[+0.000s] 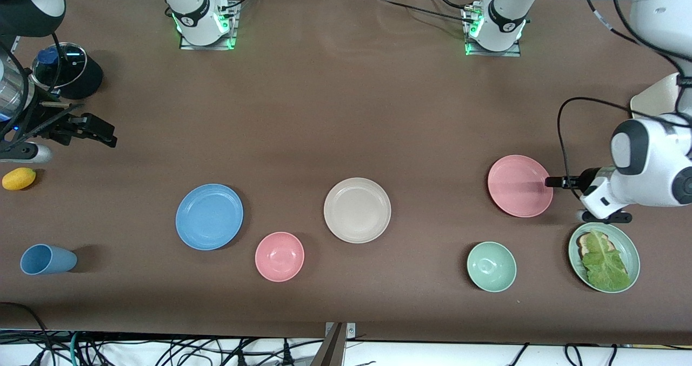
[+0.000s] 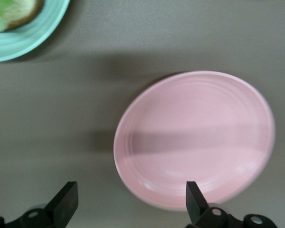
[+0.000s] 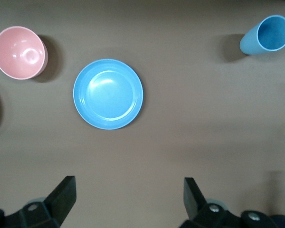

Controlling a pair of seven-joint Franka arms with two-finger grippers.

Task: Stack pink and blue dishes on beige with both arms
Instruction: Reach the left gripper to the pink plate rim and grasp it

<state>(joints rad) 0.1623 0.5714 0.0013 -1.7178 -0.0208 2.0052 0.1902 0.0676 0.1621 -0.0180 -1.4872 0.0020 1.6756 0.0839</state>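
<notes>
At the left arm's end of the table, the left gripper (image 2: 128,204), fingers apart, hovers beside the pink plate (image 1: 520,185), seemingly lining up on its rim; the right gripper (image 3: 128,199), likewise spread, waits high over the right arm's end; the beige plate (image 1: 357,210) lies between them, bare.

We see our left gripper (image 1: 551,181) held low at the left arm's end of the table, its wrist bent so the fingers point nearly straight down; its jaws stand wide apart; our right gripper (image 1: 102,133) hangs high over the right arm's end, jaws likewise spread.
</notes>
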